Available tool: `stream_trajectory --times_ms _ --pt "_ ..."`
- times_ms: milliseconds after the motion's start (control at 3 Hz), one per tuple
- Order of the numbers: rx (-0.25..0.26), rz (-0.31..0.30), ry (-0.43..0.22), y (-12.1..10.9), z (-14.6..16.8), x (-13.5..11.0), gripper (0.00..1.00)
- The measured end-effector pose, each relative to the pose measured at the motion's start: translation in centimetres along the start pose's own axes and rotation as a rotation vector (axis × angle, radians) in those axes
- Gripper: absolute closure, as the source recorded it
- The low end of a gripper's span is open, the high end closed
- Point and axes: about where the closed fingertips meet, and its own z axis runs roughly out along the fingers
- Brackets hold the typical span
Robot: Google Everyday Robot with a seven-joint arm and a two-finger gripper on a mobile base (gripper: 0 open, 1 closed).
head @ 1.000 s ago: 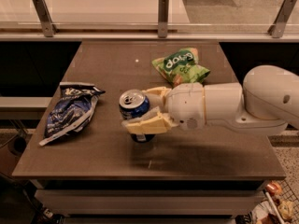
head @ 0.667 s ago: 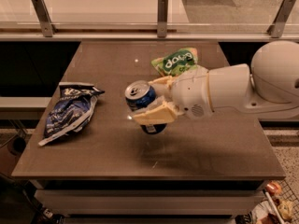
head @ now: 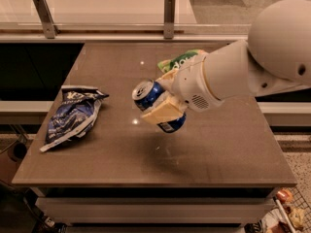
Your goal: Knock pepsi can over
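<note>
The pepsi can [head: 150,95] is dark blue with a silver top. It is tilted, top pointing up and left, held above the middle of the brown table [head: 116,149]. My gripper [head: 163,106] is shut on the can, with cream fingers [head: 163,113] on either side of its body. The white arm comes in from the right and its near finger hides part of the can's middle.
A dark blue-and-white chip bag [head: 73,113] lies on the table's left side. A green snack bag [head: 180,59] lies behind my wrist, partly hidden. A glass rail with metal posts [head: 168,16] runs along the far edge.
The gripper has lifted the can off the table and carried it up and to the right. The can has tilted from near upright to leaning over.
</note>
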Motion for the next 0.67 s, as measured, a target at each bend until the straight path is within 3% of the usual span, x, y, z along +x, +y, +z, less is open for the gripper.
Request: stream_trajectory --times_ms 667 --pt "-0.041 -0.095 0.281 2.9 2.8 0.6 1.00"
